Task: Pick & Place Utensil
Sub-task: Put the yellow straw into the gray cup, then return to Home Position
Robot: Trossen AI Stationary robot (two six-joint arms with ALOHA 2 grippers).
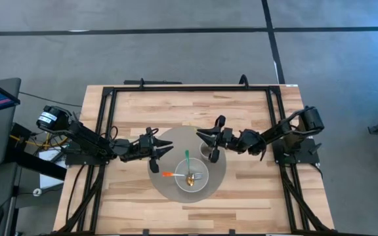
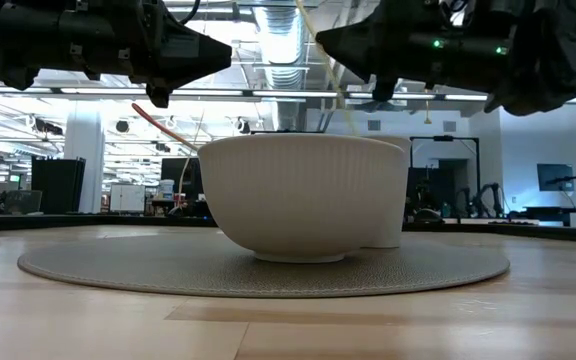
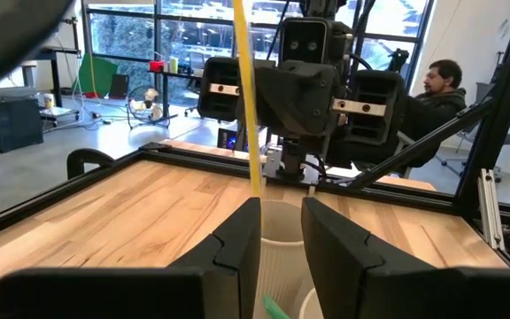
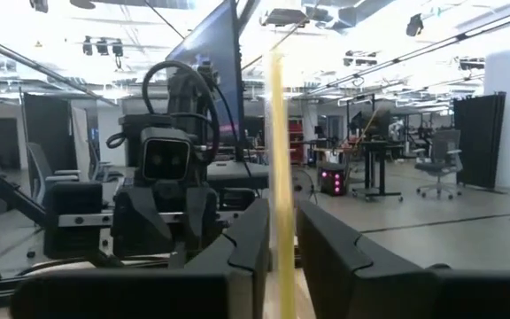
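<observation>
High view: the bowl (image 1: 190,176) is seen on a round mat (image 1: 169,187) on the table (image 1: 254,190), with a green-handled (image 1: 187,157), gold-coloured spoon and an orange-handled silver fork lying in it. A white cup (image 1: 205,151) stands just beside the bowl, below the right gripper (image 1: 212,145). A yellow utensil (image 4: 278,159) is seen upright between the right fingers (image 4: 251,244), which are opening around it; its lower end appears to hang over the cup, though contact with the cup cannot be told. The left gripper (image 1: 155,157) hovers near the bowl's rim, opposite the right one; its fingers (image 3: 237,248) are held slightly apart with nothing between them.

Several failures are judged possible. The thin stick is no longer clenched, so it could pivot or slip between the right fingers if it is knocked against the cup's rim. If it is released while tilted, the light cup could be tipped or the utensil could fall onto the mat. The two grippers are close together, so a collision would be risked by any inward move of the left arm.
</observation>
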